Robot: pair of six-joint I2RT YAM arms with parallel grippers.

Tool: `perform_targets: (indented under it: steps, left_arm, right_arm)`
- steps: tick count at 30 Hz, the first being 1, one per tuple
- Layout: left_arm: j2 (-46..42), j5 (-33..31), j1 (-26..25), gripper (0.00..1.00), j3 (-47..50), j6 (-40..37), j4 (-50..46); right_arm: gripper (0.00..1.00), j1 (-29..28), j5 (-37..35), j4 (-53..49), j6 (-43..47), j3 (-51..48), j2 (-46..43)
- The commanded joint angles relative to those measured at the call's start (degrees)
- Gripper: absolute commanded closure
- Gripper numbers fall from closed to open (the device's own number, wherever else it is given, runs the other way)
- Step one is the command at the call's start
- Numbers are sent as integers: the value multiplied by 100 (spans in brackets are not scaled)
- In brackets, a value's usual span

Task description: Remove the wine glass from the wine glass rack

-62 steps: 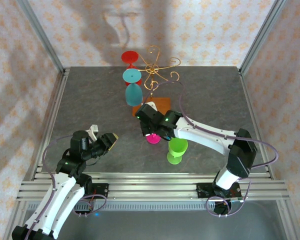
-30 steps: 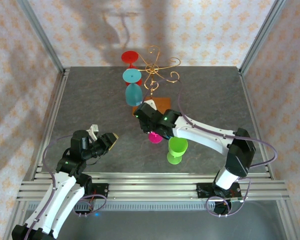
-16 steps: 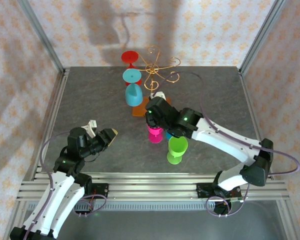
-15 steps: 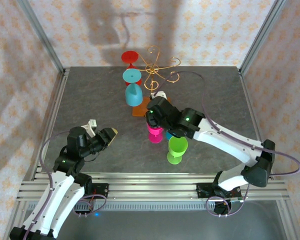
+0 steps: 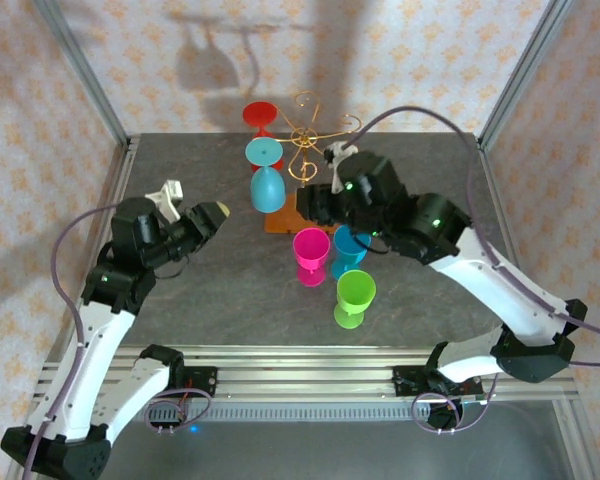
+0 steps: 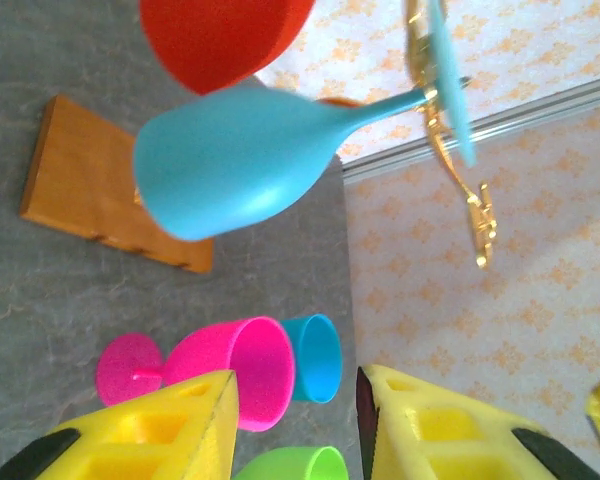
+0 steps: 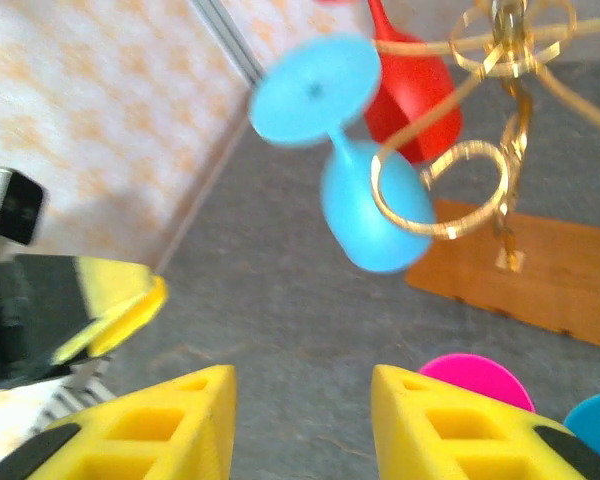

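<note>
The wine glass rack is gold wire on an orange-brown base at the back of the table. A light blue wine glass hangs from it bowl down, with a red one behind it. Both hanging glasses lie ahead of my left gripper, the blue glass nearest; its jaws are open and empty. My right gripper is open and empty too, held above the table just right of the blue glass and in front of the rack's arms.
Three glasses stand upright on the table in front of the rack: pink, blue and green. The right arm reaches over them. Metal rails edge the table, with papered walls behind.
My right gripper has let go of the pink glass, risen and moved back toward the rack. The left arm has lifted and swung forward toward the hanging blue glass.
</note>
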State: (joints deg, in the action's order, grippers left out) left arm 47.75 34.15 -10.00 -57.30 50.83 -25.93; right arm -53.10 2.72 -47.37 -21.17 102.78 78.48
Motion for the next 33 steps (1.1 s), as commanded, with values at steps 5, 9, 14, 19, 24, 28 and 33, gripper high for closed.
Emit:
perform_targets:
  steps: [5, 9, 14, 19, 24, 28, 33]
  left_arm:
    - [1029, -146, 159, 64, -1435, -475, -247]
    - [1585, -76, 203, 63, -1932, -621, -229]
    - [2024, 35, 316, 63, -2275, -697, -193]
    - [2254, 145, 369, 63, -2396, -697, -132]
    - [2248, 187, 433, 63, -2271, -706, -56]
    - [2239, 288, 498, 63, -2129, -621, 56]
    - [2186, 337, 538, 63, -1997, -555, 202]
  right_arm:
    - [62, 1022, 1789, -687, 152, 1821, 1114]
    - [59, 1376, 2315, -747, 176, 2554, 1840]
    - [52, 1737, 2999, -718, 62, 3272, 2620]
    - [52, 1812, 2924, -958, 85, 3812, 3157]
    - [52, 1821, 3065, -906, 92, 3919, 3396]
    - [52, 1821, 3118, -1028, 71, 4100, 3590]
    - [52, 1821, 3135, -1028, 23, 4101, 3645]
